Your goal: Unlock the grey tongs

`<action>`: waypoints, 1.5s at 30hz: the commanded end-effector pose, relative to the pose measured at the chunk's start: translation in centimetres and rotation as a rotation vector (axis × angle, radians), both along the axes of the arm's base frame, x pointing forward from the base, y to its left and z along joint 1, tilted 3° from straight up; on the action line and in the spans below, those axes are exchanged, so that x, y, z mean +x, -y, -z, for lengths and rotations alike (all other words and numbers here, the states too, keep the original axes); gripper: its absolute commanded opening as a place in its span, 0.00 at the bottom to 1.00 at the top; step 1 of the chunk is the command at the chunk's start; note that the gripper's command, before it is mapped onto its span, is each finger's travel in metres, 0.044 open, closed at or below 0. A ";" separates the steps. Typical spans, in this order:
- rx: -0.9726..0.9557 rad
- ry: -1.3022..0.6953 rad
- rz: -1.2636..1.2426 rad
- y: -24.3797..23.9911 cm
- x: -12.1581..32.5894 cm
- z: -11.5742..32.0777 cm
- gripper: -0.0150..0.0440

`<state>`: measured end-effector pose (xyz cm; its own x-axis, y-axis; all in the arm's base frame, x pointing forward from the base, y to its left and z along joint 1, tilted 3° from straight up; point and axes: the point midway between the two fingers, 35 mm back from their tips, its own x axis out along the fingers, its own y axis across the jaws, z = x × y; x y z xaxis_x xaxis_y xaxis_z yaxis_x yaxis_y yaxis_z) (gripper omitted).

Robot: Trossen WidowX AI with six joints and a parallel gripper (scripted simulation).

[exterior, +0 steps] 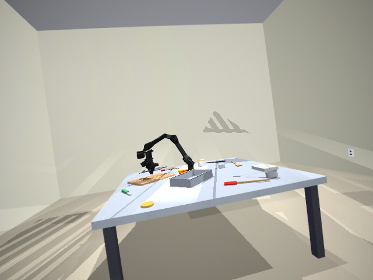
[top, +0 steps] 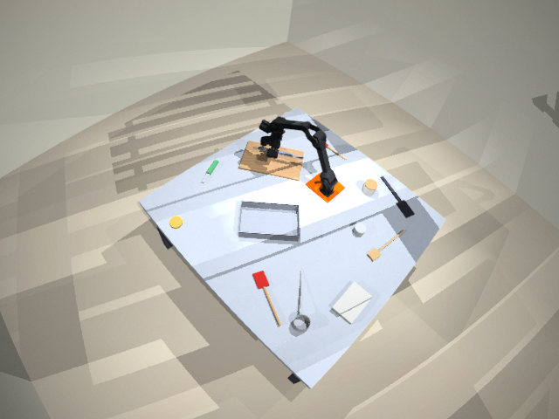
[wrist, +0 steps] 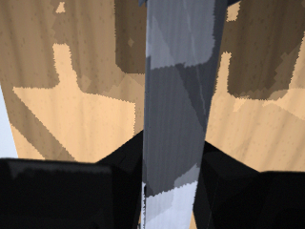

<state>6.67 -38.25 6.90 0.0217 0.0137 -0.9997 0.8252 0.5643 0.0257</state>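
My gripper (top: 272, 154) (exterior: 151, 172) (wrist: 166, 136) is shut on the grey tongs (top: 291, 154) (wrist: 178, 95) and points down over the wooden board (top: 288, 172) (exterior: 138, 181) (wrist: 105, 114). In the wrist view the tongs run up the middle between the black fingers, as one grey bar. In the top view they stretch out on both sides of the gripper, along the board's far part. They look about level, a little above the board. Whether the arms are locked cannot be told. The roasting tin (top: 271, 236) (exterior: 180, 182) is empty.
A green-handled tool (top: 211, 167) (exterior: 125, 191) lies beside the board. A red-headed spatula (top: 336, 152) lies well away from the arm, past the roasting tin. The orange base plate (top: 314, 183) is at the board's right. A yellow disc (top: 175, 222) (exterior: 147, 204) lies near the table edge.
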 end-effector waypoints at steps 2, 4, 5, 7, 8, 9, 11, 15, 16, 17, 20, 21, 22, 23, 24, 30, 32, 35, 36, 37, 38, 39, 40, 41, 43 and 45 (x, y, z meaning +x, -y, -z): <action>0.000 0.000 0.000 0.0 0.0 0.0 0.31; 0.000 0.000 0.000 0.0 0.0 0.0 0.40; 0.000 0.000 0.000 0.0 0.0 0.0 0.44; 0.000 0.000 0.000 0.0 0.0 0.0 0.53; 0.000 0.000 0.000 0.0 0.0 0.0 0.58; 0.000 0.000 0.000 0.0 0.0 0.0 0.62; 0.000 0.000 0.000 0.0 0.0 0.0 0.71; 0.000 0.000 0.000 0.0 0.0 0.0 0.89; 0.000 0.000 0.000 0.0 0.0 0.0 0.93; 0.000 0.000 0.000 0.0 0.0 0.0 0.98; 0.000 0.000 0.000 -0.1 0.2 -0.2 1.00; 0.000 0.000 0.000 -0.2 0.7 -0.6 1.00; 0.000 0.001 0.001 -0.4 1.4 -1.2 1.00; -0.001 0.002 0.001 -0.7 2.3 -1.9 1.00; -0.001 0.002 0.001 -1.2 3.4 -2.8 1.00; 0.001 0.007 0.005 -6.4 10.7 -9.9 1.00; 0.002 0.008 0.005 -8.0 12.0 -11.5 1.00; 0.003 0.008 0.006 -8.2 12.2 -11.7 1.00; 0.003 0.008 0.006 -8.2 12.2 -11.7 1.00; 0.003 0.008 0.006 -8.2 12.2 -11.7 1.00; 0.003 0.008 0.006 -8.2 12.2 -11.7 1.00; 0.003 0.008 0.006 -8.2 12.2 -11.7 1.00; -0.003 0.011 0.006 -8.2 12.2 -11.9 1.00; -0.014 0.018 0.006 -8.2 12.2 -12.4 1.00; -0.044 0.037 0.008 -8.4 12.1 -13.8 1.00; -0.084 0.063 0.010 -8.6 12.0 -15.7 1.00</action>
